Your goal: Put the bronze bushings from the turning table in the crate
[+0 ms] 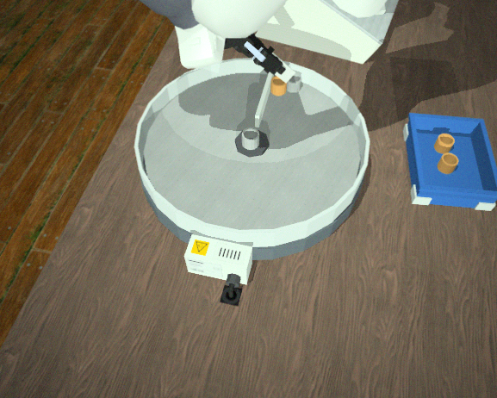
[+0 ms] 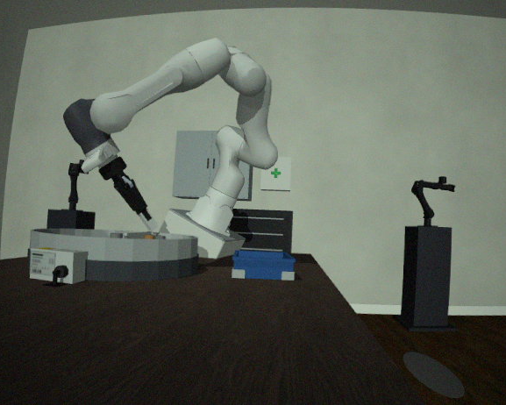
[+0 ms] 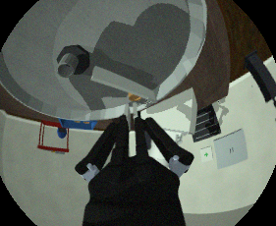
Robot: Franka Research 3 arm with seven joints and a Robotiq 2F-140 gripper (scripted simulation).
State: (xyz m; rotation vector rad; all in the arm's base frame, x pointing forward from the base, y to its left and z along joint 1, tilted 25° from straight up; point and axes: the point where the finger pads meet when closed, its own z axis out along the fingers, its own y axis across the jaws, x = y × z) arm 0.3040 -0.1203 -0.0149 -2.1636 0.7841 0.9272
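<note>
The turning table (image 1: pixel 250 194) (image 2: pixel 175 250) is a round grey disc with a raised pale rim. One bronze bushing (image 1: pixel 278 87) (image 2: pixel 149 237) (image 3: pixel 134 97) stands on it near the back rim, with a steel bushing (image 1: pixel 294 84) close on its right in the top view. Two more bronze bushings (image 1: pixel 444 144) (image 1: pixel 448 164) are in the blue crate (image 1: pixel 452 186) (image 2: pixel 263 267). My gripper (image 1: pixel 288 77) (image 2: pixel 155 230) (image 3: pixel 132 108) is shut and empty. It is tilted, with its fingertips just above the bronze and steel bushings, and partly hides the steel one in the top view.
A pale bar (image 1: pixel 264 100) (image 3: pixel 120 84) stands across the disc beside the bronze bushing. A grey cylinder (image 1: pixel 251 139) (image 3: pixel 66 67) stands on the dark hub in the middle. A white control box (image 1: pixel 219 257) (image 2: pixel 58 265) sits at the front. The robot base is behind the rim.
</note>
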